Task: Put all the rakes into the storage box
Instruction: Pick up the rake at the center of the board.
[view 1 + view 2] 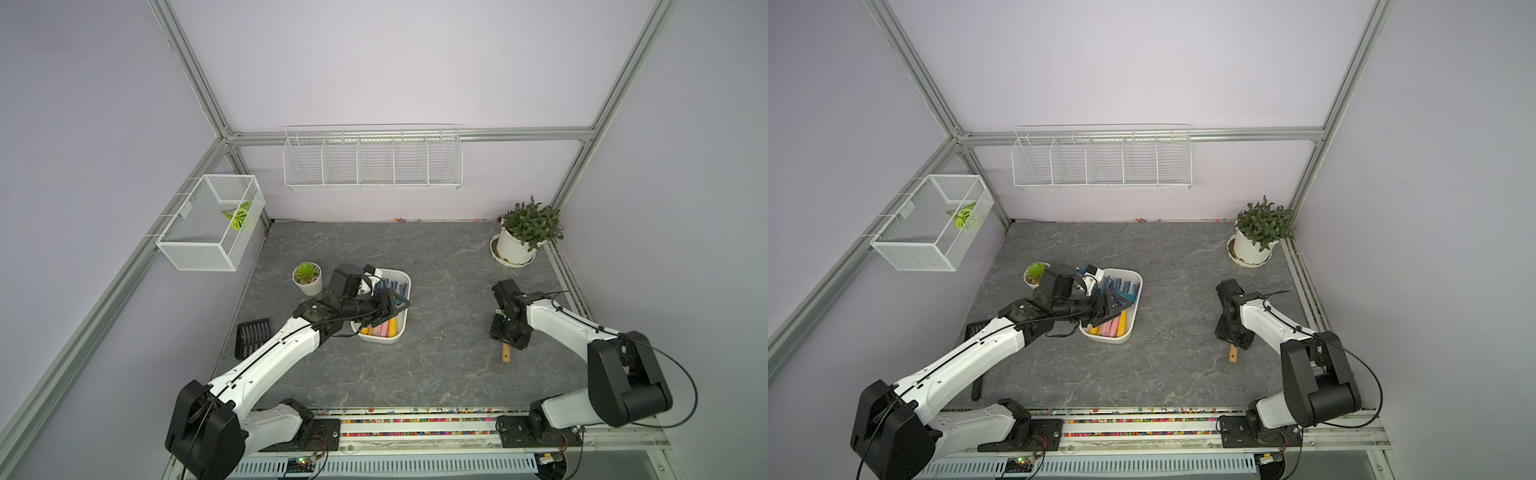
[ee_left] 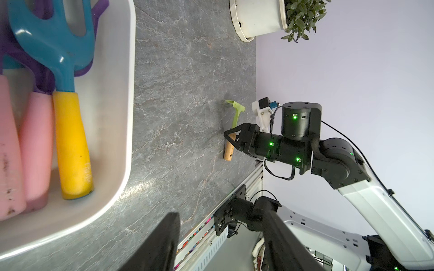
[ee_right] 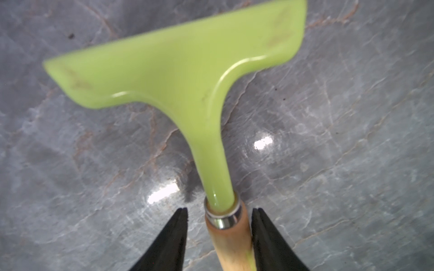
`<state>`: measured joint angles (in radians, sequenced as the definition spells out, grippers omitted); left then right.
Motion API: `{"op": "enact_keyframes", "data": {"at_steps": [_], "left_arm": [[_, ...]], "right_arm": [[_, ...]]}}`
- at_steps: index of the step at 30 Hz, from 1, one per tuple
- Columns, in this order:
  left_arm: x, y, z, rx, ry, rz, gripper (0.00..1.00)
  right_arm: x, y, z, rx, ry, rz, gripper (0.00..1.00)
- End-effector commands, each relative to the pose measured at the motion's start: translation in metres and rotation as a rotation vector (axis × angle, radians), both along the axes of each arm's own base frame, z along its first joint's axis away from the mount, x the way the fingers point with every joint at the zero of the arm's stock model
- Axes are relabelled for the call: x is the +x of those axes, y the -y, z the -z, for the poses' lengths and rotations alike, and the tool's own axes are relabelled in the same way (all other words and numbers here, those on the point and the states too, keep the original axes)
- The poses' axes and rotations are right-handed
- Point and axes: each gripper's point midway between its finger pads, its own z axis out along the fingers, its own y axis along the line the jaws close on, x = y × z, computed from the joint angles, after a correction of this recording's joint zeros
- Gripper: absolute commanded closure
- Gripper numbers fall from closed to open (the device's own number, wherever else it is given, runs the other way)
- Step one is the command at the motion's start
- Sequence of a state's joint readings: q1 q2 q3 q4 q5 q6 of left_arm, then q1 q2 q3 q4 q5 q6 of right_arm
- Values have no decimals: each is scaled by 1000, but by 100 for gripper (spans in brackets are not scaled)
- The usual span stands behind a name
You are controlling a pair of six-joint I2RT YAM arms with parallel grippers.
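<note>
Now: grasp step, rake (image 3: 187,70) not yet lifted.
Rake: flat on table (image 1: 436,374), well apart from storage box (image 1: 380,338).
Right claw (image 3: 219,210): apart, straddling the wooden handle (image 3: 231,244), one finger touching.
Left claw (image 1: 395,307): over storage box, opening unclear.
Next: clamp, lift, carry across.

Set high above the near edge, over the arm bases; aimed down and toward the far wall; far enough back to take in the whole table (image 1: 436,257) in both top views, offset slightly sideways. Carried on the left wrist, close over the storage box (image 2: 130,93); faced right across the table to the right gripper (image 2: 227,138), the rake (image 2: 236,117) and the far-right potted plant (image 2: 258,18), all shared with the top views. Carried on the right wrist, pointed down, very near the rake's green head, fingertips (image 3: 182,218) in frame.
</note>
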<state>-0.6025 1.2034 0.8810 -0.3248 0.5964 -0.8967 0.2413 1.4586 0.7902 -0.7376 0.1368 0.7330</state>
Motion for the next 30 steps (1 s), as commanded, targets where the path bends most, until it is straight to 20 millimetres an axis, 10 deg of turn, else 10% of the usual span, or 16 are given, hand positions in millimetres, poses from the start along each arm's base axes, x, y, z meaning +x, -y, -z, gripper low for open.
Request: {"op": "enact_keyframes", "data": {"at_steps": [1,13,22,30], "left_arm": [[2,3,-8,-1,24,14,38],[4,5,-11,-10,29,14,39],[9,16,-30,-71,73,50,38],[18,34,-51,-156,101,107,38]], "right_arm": [[-2,4,6,-18,-15,1,59],[5,-1,-1,15,15,-10,100],[35,-30,-71,183,211,-41,100],[69,-115,-154,676,429,-184,100]]}}
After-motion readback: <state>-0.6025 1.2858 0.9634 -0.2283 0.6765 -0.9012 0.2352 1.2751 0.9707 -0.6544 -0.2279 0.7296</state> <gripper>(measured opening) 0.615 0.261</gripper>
